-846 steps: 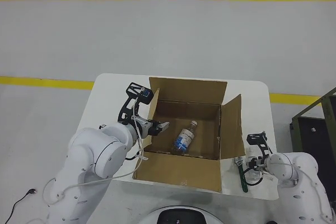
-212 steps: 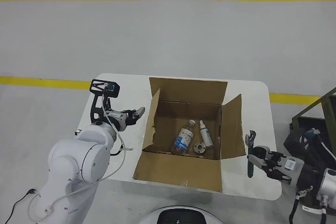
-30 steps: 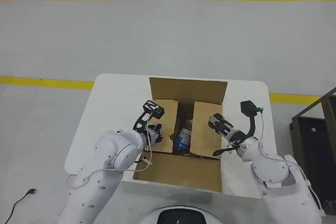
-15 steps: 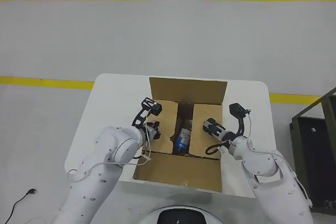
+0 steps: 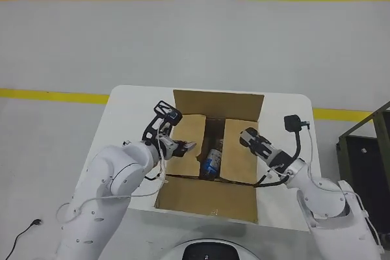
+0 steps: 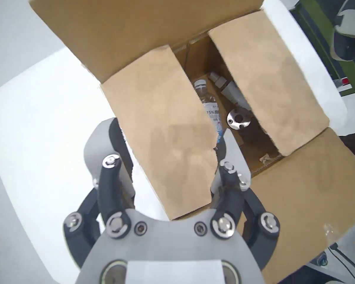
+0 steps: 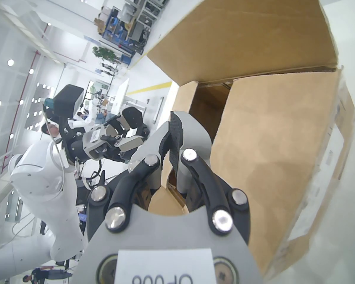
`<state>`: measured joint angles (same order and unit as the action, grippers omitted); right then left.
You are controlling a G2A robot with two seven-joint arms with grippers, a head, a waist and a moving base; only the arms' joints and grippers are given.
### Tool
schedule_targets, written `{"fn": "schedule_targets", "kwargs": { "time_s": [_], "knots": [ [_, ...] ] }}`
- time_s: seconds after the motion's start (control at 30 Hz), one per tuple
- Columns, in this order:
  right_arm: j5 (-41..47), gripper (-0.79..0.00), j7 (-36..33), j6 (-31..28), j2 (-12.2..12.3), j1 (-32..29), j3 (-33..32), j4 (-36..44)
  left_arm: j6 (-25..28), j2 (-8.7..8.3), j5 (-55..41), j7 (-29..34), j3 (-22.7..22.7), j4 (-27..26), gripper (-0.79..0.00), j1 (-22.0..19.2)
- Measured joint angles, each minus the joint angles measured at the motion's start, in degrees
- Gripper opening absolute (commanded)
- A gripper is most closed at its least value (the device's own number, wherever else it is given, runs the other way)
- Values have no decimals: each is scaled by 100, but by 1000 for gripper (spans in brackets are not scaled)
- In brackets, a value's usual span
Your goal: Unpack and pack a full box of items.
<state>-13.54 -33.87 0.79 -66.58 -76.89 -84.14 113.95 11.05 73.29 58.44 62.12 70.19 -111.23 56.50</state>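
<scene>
Nearest the robot, a cardboard box [image 5: 208,195] on a white table [image 5: 136,110] has its near flap folded outward. The left gripper [image 6: 171,149], fingers spread, straddles the edge of the folded-in left flap [image 6: 159,119], while the right gripper [image 7: 182,125], fingers pressed together, sits over the right flap [image 7: 269,149]. Between the flaps, inside the box, lie a clear bottle [image 6: 208,107], a small bottle [image 6: 227,90] and a metal disc [image 6: 239,118]; beyond them the far flap [image 5: 218,104] stands open.

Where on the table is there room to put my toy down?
Bare table lies left of the box, toward the far corner, and in the strip between box and right edge. Crowded: the box's middle, where left gripper and right gripper sit at the folded flaps over the bottle.
</scene>
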Motion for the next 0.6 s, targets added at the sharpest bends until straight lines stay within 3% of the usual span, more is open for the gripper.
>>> {"fn": "schedule_targets", "kwargs": {
  "time_s": [0.13, 0.3, 0.6],
  "knots": [
    [311, -785, -127, -657, 43, -290, -342, 68, 648, -85, -322, -25, 403, -438, 0, 292],
    [680, -785, -234, -1255, 78, -489, -628, -97, 593, -83, -305, -22, 379, -415, 0, 284],
    [734, -785, -307, -1228, 89, -488, -653, -224, 596, -83, -306, -22, 381, -416, 0, 284]
  ]
}}
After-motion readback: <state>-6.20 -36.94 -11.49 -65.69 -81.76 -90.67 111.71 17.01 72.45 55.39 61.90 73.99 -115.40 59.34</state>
